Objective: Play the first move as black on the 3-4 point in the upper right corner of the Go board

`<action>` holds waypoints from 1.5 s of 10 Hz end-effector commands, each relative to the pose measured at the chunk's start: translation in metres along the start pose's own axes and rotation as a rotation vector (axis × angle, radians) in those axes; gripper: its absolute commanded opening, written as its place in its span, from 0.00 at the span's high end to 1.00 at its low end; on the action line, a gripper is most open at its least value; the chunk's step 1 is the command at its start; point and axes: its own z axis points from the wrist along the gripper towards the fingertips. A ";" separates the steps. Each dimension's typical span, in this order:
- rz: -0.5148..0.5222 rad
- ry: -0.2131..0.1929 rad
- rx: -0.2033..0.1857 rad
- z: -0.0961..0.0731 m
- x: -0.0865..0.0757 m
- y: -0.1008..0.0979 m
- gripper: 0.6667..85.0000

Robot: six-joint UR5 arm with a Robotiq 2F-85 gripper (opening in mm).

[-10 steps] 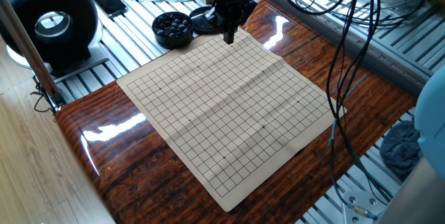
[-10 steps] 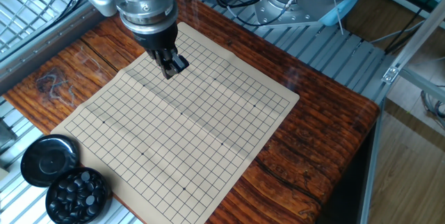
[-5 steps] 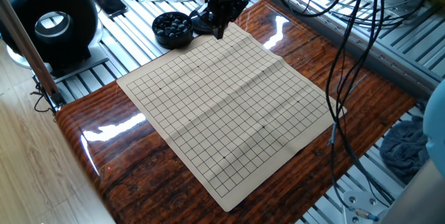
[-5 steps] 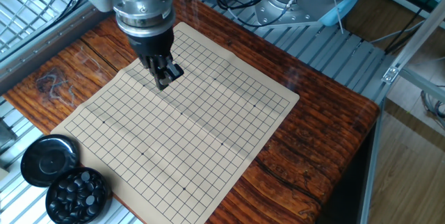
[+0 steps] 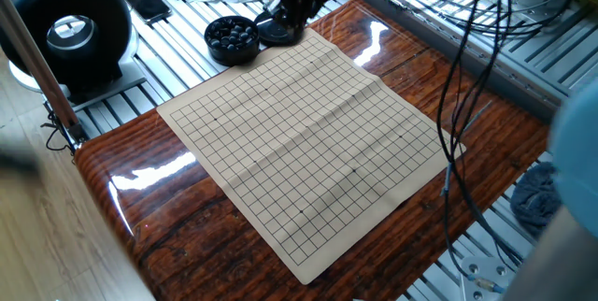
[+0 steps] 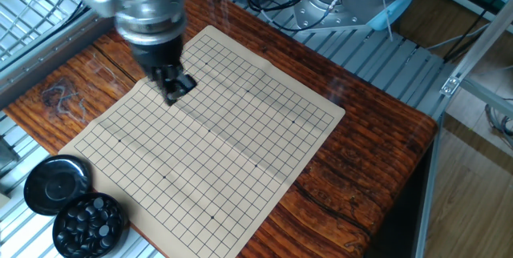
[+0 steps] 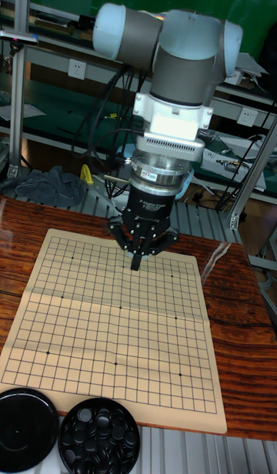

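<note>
The paper Go board (image 5: 308,142) (image 6: 204,134) (image 7: 115,328) lies flat with no stone on it. Black stones fill a round bowl (image 5: 232,37) (image 6: 90,226) (image 7: 100,437) off the board's edge. My gripper (image 5: 290,24) (image 6: 172,91) (image 7: 137,264) hangs above the board with its fingers pressed together, and no stone shows between them. In the tall fixed view it is over the far middle of the grid. The 3-4 point (image 7: 178,275), near the far right corner in that view, is a bare crossing to the right of the gripper.
A black lid (image 5: 277,31) (image 6: 54,184) (image 7: 27,428) lies beside the bowl. The board rests on a glossy wooden table (image 5: 149,198) (image 6: 353,186). Hanging cables (image 5: 462,77) cross one fixed view, and a large black ring device (image 5: 70,25) stands beyond the table.
The gripper has travelled over the board toward the side where the bowl and lid stand. Its fingers stay together. Nothing on the board has changed.
</note>
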 end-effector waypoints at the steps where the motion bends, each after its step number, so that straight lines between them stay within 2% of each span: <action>1: -0.089 0.003 -0.020 0.008 -0.028 -0.012 0.94; 3: -0.117 -0.001 -0.017 0.017 -0.042 -0.013 0.89; 4: -0.132 0.008 -0.014 0.017 -0.051 -0.015 0.83; 6: -0.165 0.022 -0.012 0.017 -0.071 -0.017 0.79; 8: -0.194 0.007 -0.013 0.024 -0.090 -0.017 0.77; 10: -0.197 0.005 -0.012 0.031 -0.097 -0.013 0.77; 12: -0.204 -0.019 -0.015 0.044 -0.106 -0.009 0.77; 15: -0.201 -0.006 -0.014 0.046 -0.102 -0.008 0.77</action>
